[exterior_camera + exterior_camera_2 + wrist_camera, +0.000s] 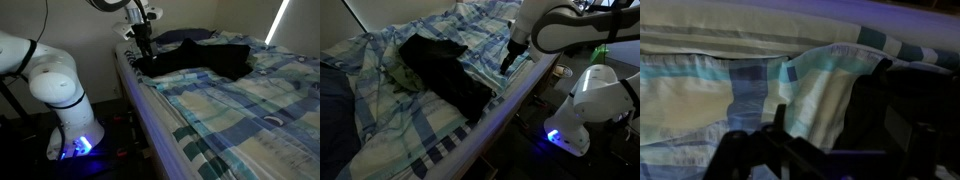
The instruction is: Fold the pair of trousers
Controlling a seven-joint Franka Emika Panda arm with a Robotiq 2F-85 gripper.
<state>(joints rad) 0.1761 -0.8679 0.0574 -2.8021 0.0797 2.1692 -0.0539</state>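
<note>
The pair of trousers (440, 72) lies rumpled on the plaid bedsheet (410, 125). The end effector (507, 64) hangs at the bedsheet's edge, near the trousers. It is released.

Plaid bedsheet (240, 110) carries pair of trousers (200, 58) (rumpled, black)

No legible text or labels anywhere.
</note>
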